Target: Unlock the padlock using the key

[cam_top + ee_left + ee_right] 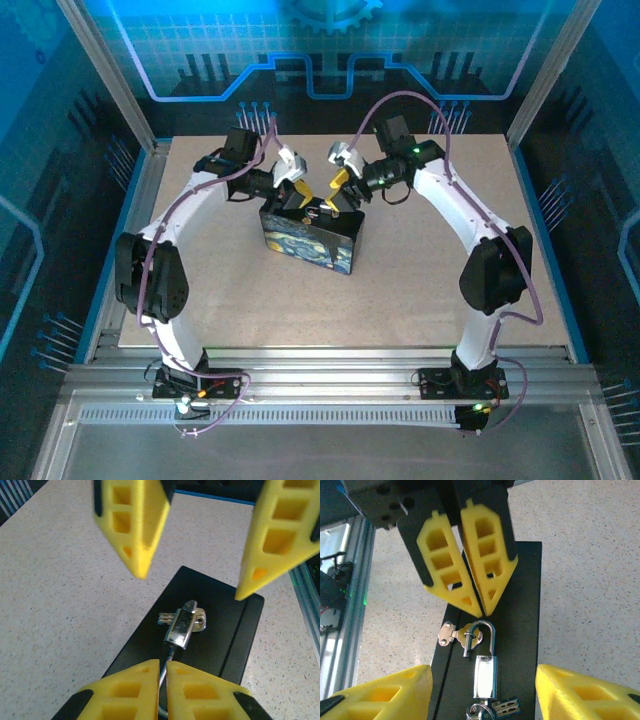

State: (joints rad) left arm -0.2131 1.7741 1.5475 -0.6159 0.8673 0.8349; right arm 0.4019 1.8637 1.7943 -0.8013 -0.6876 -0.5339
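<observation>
The small silver padlock (486, 675) lies on the black top of the dark box (300, 245), its shackle (492, 630) hooked through the brass hasp (451, 632). The shackle's short leg stands free of the lock body. A bunch of keys (495, 711) sits at the body's lower end. My left gripper (481, 612) is slightly open near the top of the shackle, whose thin wire shows between its fingertips (163, 662). My right gripper (484, 669) is open, one finger on each side of the padlock body and touching nothing. Its fingers (135, 525) hang above the padlock (182, 625).
The box, painted with a swirling night sky, stands in the middle of the speckled table (400, 290). Both arms lean in over it from either side, grippers close together. Aluminium rails (330, 365) border the table's near edge.
</observation>
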